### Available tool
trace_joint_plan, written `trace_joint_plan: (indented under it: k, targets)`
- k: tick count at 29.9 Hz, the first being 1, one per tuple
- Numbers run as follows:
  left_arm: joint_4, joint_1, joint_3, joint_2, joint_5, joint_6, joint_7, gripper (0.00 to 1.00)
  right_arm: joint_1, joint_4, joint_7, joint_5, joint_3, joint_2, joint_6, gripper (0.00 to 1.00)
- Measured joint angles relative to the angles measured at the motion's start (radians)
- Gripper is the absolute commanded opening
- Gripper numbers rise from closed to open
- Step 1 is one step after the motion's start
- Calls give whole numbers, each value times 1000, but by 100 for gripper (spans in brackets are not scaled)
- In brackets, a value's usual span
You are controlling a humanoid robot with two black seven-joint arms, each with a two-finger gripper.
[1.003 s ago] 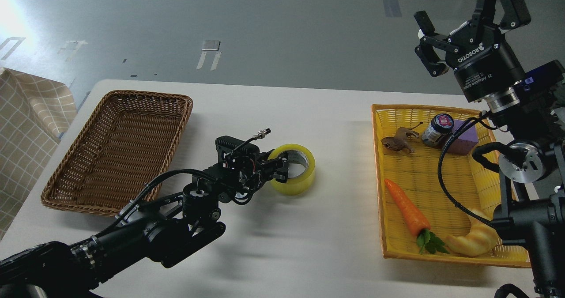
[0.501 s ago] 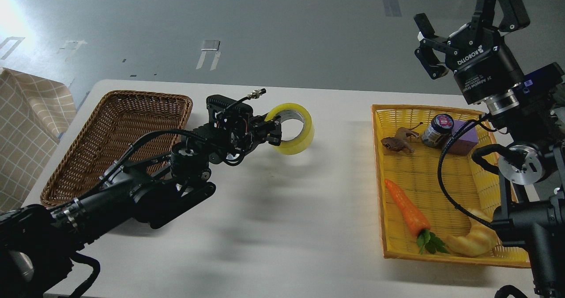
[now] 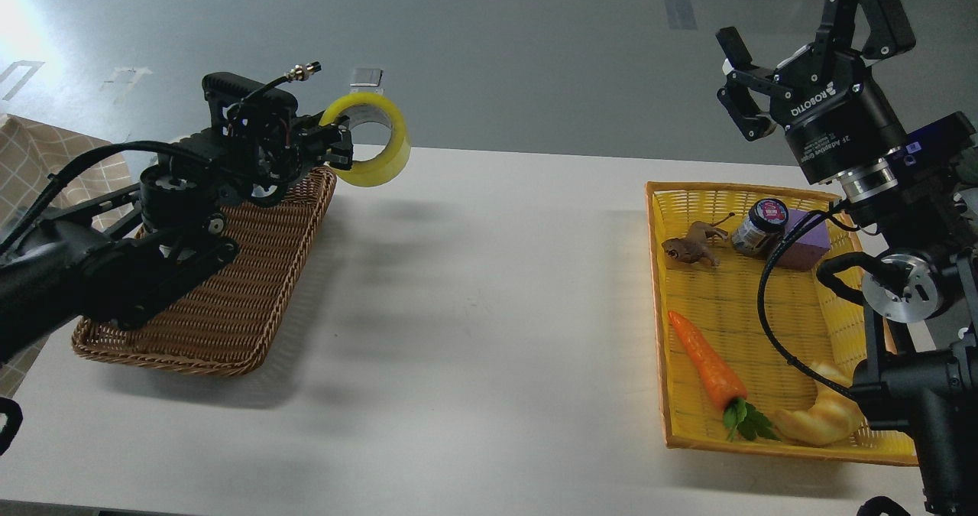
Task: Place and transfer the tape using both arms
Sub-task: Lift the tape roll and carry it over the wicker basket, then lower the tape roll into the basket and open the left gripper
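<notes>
In the upper left of the frame the left gripper [image 3: 336,143] is clamped on the rim of the tape [image 3: 372,140], holding it in the air above the far right corner of the brown wicker basket [image 3: 221,294]; the right gripper [image 3: 802,34], upper right, hangs with fingers spread, gripping nothing, above the yellow basket [image 3: 764,325] on the table [image 3: 474,309].

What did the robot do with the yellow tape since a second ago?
The left pincer, shut on the tape, lifted it off the white table and carried it up and to the left, toward the brown basket. The right pincer stayed open, raised above the yellow basket, whose carrot, jar and other things did not move.
</notes>
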Motion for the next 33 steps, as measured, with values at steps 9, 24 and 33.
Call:
trace_joint_plan:
  k: [9,24,33]
  targets:
    - [-104,142,8,307,-96,59,-39,6,-5,0,-1,0,-3,0,0,100]
    - [-58,354,11,330,-145,166,-96,8,-21,6,-5,0,-11,0,0,100]
    - [41,351,7,281,-147,166,-148,16,-51,17,-5,0,-7,0,0,100]
